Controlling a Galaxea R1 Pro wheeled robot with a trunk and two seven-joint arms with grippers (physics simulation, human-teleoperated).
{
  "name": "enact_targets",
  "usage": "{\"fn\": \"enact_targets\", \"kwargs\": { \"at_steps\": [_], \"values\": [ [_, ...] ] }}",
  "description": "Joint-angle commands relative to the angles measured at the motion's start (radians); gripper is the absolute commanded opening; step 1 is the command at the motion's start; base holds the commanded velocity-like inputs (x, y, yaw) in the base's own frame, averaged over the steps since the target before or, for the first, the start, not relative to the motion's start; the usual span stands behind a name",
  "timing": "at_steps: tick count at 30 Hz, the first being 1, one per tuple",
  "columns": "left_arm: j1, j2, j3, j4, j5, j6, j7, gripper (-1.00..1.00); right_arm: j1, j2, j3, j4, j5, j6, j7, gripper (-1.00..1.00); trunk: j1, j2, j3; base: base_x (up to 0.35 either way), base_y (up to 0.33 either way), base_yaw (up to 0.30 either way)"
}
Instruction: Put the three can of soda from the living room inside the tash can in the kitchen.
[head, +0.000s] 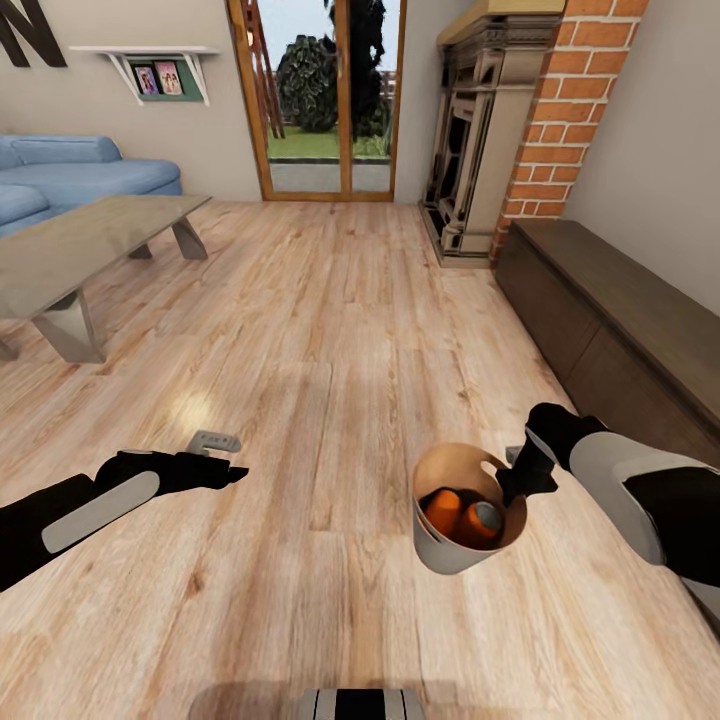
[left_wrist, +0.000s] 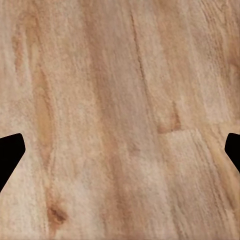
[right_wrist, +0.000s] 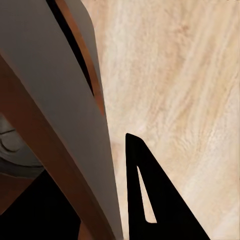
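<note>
Right jaws: we see the right gripper clamped on the rim of the tash can, lower right of the head view; one finger lies outside the wall, the bin's wall running just beside it in the right wrist view.
Left jaws: left gripper at lower left of the head view, jaws apart and holding nothing; in the left wrist view we see the two dark fingertips at opposite edges of the frame, bare floor between them.
Tash can position: held above the light wood planks, lower right of centre in the head view, near the long dark cabinet.
Tash can axis: long axis tilted, mouth facing up and toward the upper right of the frame; tan interior exposed.
Cans: we count two orange cans of soda inside, one showing a grey top; a third we cannot tell.
Head view extras: coffee table and blue sofa at upper left, brick column at upper right, small grey object on the floor just beyond the left gripper.
Right wrist view extras: close look at the bin's grey outside wall and brown rim edge.
</note>
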Motion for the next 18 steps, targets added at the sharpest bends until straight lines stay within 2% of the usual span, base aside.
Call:
{"fn": "enact_targets", "kwargs": {
  "at_steps": [1, 4, 8, 15, 18],
  "values": [
    [0.000, -0.001, 0.000, 0.000, 0.000, 0.000, 0.000, 1.00, 0.001, 0.000, -0.011, -0.002, -0.010, 0.003, -0.001, -1.00, 0.000, 0.000, 0.000, 0.000, 0.000, 0.000],
    [0.000, -0.002, 0.000, 0.000, 0.000, 0.000, 0.001, 1.00, 0.002, -0.001, -0.012, -0.005, -0.010, 0.003, -0.001, -1.00, 0.000, 0.000, 0.000, 0.000, 0.000, 0.000],
    [0.001, -0.004, 0.000, 0.003, 0.000, -0.001, 0.001, 1.00, 0.003, -0.002, -0.012, -0.007, -0.010, 0.003, -0.001, -1.00, 0.005, -0.008, -0.015, 0.000, 0.000, 0.000],
    [0.002, -0.024, 0.000, 0.011, -0.001, 0.000, 0.000, 1.00, 0.011, -0.004, -0.012, -0.007, -0.010, 0.003, -0.001, -1.00, 0.008, -0.009, -0.042, 0.000, 0.000, 0.000],
    [0.002, -0.026, 0.000, 0.011, -0.002, 0.000, 0.000, 1.00, 0.018, -0.005, -0.012, -0.011, -0.010, 0.003, -0.002, -1.00, 0.008, -0.009, -0.042, 0.000, 0.000, 0.000]
  ]
}}
